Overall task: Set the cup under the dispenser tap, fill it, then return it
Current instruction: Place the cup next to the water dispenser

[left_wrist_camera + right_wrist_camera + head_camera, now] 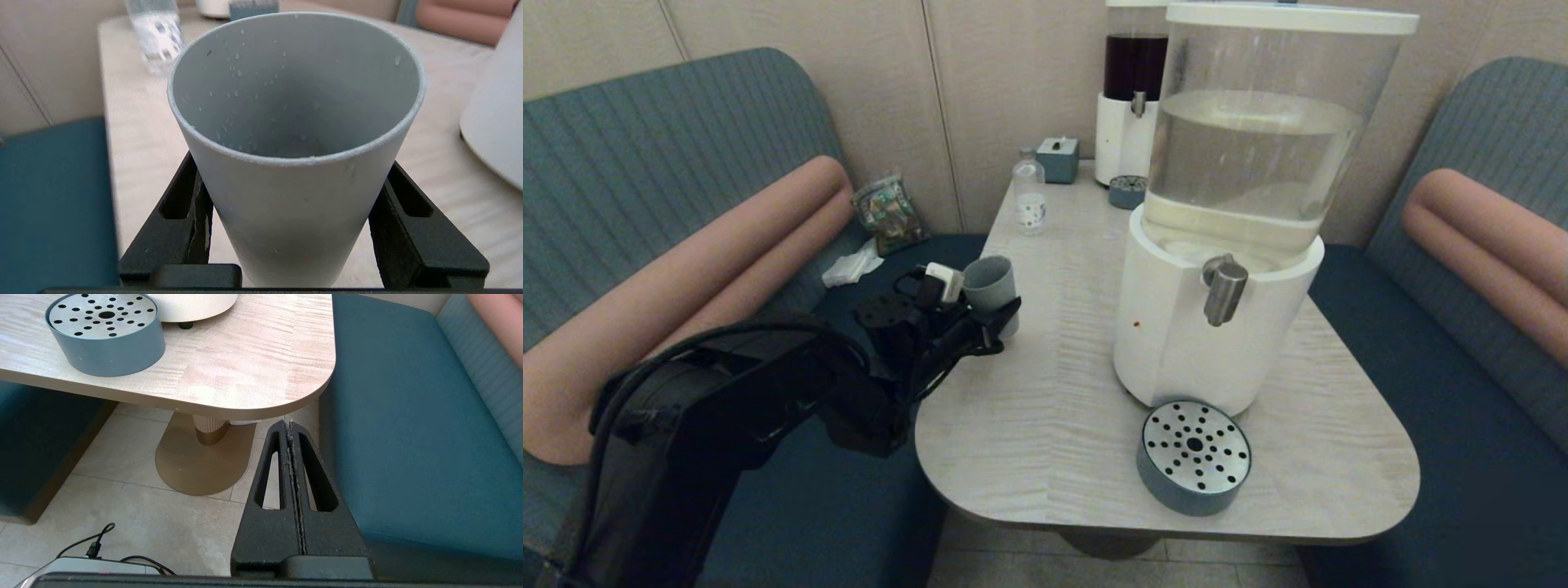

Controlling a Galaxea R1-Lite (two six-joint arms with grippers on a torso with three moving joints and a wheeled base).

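Low at the frame's bottom centre in the right wrist view, the right gripper (291, 426) is hanging parked below the table (245, 375) edge, fingers pressed together on nothing. At left centre of the head view, the left gripper (1001, 314) is pinching the cup (992, 285) between both fingers at the table's left edge; droplets are clinging inside it. Right of centre, the dispenser tap (1223, 287) is projecting above the perforated drip tray (1193, 454), well apart from the cup. In the upper centre, a clear bottle (1029, 191) is standing.

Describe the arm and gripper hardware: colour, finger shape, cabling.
Left arm: glossy black shell, black cable looping over it, white block near the wrist. Left gripper and right gripper: matte black, rough-textured wedge fingers with elongated cut-out slots. No markings visible.
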